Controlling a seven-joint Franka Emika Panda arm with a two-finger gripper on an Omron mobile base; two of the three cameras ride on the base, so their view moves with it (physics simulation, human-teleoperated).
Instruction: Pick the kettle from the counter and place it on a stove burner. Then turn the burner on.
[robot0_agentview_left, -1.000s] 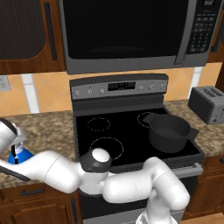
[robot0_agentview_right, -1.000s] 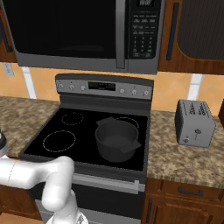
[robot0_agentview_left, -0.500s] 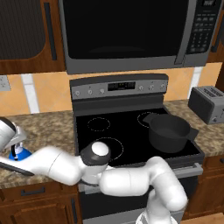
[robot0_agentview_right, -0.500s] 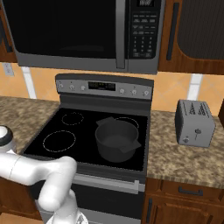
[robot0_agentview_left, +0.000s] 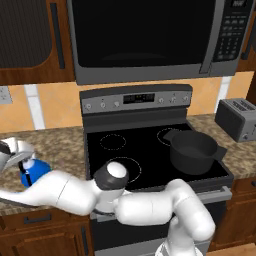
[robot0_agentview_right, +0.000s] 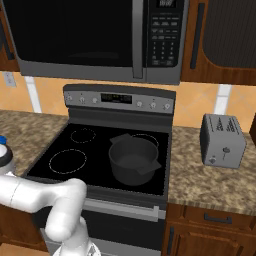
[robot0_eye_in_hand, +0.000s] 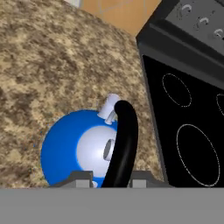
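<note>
Kettle (robot0_eye_in_hand: 72, 148) hangs from the gripper over the counter (robot0_eye_in_hand: 52, 65) left of the stove, near the counter's front edge and close to the cooktop's left edge; in the left base view it's a blue patch (robot0_agentview_left: 34, 172) tucked under the hand. Its black handle (robot0_eye_in_hand: 124, 135) arches over the pale lid and runs down between the two finger tips at the bottom of the hand view. Gripper (robot0_eye_in_hand: 111, 180) is right over the kettle with the jaws narrow, one on each side of the handle, pinching it. Kettle base looks tilted and up off the granite. Arm (robot0_agentview_left: 75, 192) reaches far left across the stove front. Cooktop (robot0_agentview_left: 150, 150): large burner ring (robot0_agentview_left: 122, 167) at front left, smaller ring (robot0_agentview_left: 112, 141) behind it at back left. Dark pot (robot0_agentview_left: 192, 150) is on the right side of the glass, apart from both left rings. Toaster (robot0_agentview_left: 237, 119) on the counter right of the stove, toward the back. Microwave (robot0_agentview_left: 145, 35) hangs above the stove.
</note>
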